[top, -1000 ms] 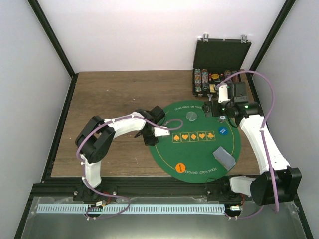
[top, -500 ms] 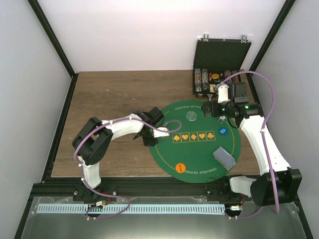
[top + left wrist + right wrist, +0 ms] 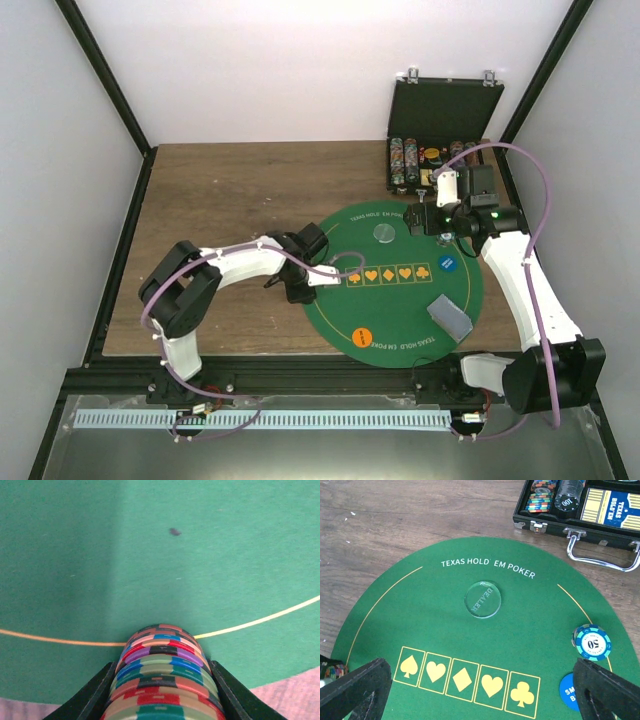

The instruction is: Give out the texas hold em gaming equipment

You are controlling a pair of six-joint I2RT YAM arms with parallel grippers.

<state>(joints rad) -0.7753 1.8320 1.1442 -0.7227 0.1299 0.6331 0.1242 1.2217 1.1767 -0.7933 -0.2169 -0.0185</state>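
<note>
The left gripper (image 3: 162,672) pinches a stack of striped round chips (image 3: 161,652) edge-on btwn its two black fingers (image 3: 94,697). The chips' rims show bands of red, green, blue, purple and pink. The stack sits at the left edge of the round green felt mat (image 3: 225,555), by its thin yellow border line (image 3: 260,621) (touching the felt or not, cannot tell). Chip count: approx. nine rims show and the rest run out of the wrist view, so no exact figure.

Lying flat on the mat, one of ea.:
- a clear round disc (image 3: 482,599) marked DEALER, near the far edge under the printed title
- a stack of chips, the top one blue-and-white striped and (image 3: 591,642) marked 50, toward the right edge
- a blue disc (image 3: 574,692) w/ white lettering, near that stack but apart from it, on its near side
- an orange disc (image 3: 362,338) at the near edge
- a grey-blue slab of small cards (image 3: 450,317) at the near-right edge (card count not readable)

A row of five yellow suit boxes (image 3: 465,679) crosses mid-mat: spade, heart, diamond, heart, club.

The right gripper (image 3: 480,687) hovers over the mat's far-right part, fingers spread wide above the felt.

The black hinged case (image 3: 445,150) stands open at the far-right corner of the brown wooden table (image 3: 220,200), w/ chip rows and a card box inside.
</note>
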